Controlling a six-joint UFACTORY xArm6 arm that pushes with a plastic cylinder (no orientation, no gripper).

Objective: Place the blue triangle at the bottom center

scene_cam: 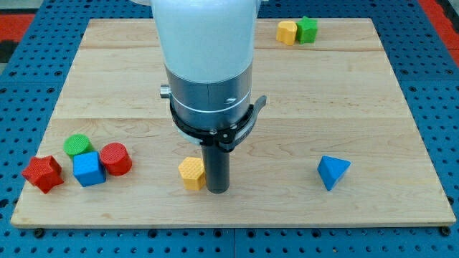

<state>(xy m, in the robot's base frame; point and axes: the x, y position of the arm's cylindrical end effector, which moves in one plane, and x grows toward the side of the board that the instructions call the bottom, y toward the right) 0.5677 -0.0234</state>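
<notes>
Tip: my tip (216, 190) holds nothing, touching yellow block (191, 173) | blue triangle (333, 172) – bottom right, well apart | we think it's light, hard, slides easily – push its right side

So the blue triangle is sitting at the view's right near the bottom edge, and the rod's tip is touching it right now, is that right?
Not quite. The blue triangle is indeed at the view's right near the bottom, but my tip is not touching it. The camera view shows the tip well to the triangle's left, right beside the yellow block.
</notes>
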